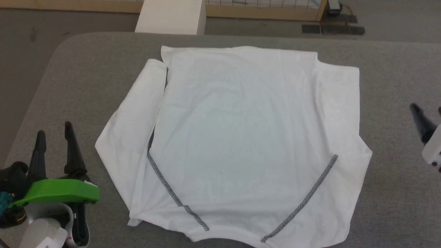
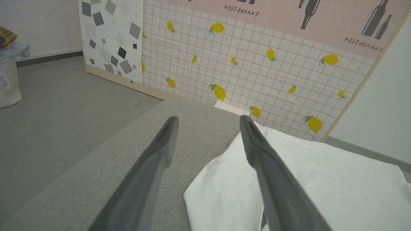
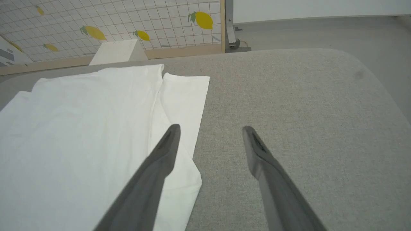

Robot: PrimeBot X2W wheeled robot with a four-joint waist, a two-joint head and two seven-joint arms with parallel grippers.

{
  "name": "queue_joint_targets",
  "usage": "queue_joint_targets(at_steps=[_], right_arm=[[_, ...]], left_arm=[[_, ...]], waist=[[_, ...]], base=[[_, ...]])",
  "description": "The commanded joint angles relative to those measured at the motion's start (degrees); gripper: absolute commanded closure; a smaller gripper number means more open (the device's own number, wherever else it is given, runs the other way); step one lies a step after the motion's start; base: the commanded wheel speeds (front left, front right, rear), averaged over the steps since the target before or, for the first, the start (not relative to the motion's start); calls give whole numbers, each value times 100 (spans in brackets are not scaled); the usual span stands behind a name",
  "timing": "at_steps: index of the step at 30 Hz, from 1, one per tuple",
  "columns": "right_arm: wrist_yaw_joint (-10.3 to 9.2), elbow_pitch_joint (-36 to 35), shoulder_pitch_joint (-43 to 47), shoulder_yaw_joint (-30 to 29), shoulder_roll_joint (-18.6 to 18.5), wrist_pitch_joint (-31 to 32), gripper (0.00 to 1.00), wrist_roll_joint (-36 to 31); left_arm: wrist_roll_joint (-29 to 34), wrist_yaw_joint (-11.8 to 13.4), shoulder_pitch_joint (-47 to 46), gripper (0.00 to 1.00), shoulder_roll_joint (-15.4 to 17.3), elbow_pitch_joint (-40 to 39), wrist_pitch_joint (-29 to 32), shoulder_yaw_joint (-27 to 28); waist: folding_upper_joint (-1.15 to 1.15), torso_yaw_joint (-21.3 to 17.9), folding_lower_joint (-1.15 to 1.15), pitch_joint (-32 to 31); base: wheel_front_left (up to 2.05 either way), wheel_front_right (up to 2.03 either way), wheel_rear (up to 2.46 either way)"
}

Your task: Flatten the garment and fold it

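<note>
Shirt (image 1: 241, 137): lying spread flat on your grey table (image 1: 86, 86), neck end nearest you, zigzag seams showing.
Left gripper (image 1: 54, 128): you're hovering it beside the shirt's left side, fingers gaping wide, gripping nothing.
Right gripper (image 1: 426, 109): hanging off the right side, not touching it, fingers wide too, holding nothing.

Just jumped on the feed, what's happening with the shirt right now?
The white T-shirt lies spread out on the grey table, neckline toward the robot, fairly flat with light wrinkles. Neither gripper holds it: the left gripper is open over the table on the robot's left of it, and the right gripper is open off its other side. I can make out no fold yet.
</note>
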Motion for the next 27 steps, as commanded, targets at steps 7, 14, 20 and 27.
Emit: queue_joint_targets(at_steps=[7,14,20,27], right_arm=[[-8,1064,-1771,-243,10,-135,0,-320],[-8,2095,-3171,-360,-51,200,0,-1034],[-8,2603,-3792,-317,-153,440,0,-1632],[-8,2890,-4059,-311,-236,397,0,-1910]], left_arm=[[586,-356,-522,0,-138,-126,-442,35],[1172,-773,-765,0,-595,-661,-449,359],[1441,-1085,-824,0,-986,-839,-450,631],[1537,-1312,-964,0,-1247,-895,-451,837]], waist=[[0,50,0,1240],[0,233,0,2009],[0,422,0,2437],[0,609,0,2726]], base=[[0,0,0],[0,0,0],[0,0,0],[0,0,0]])
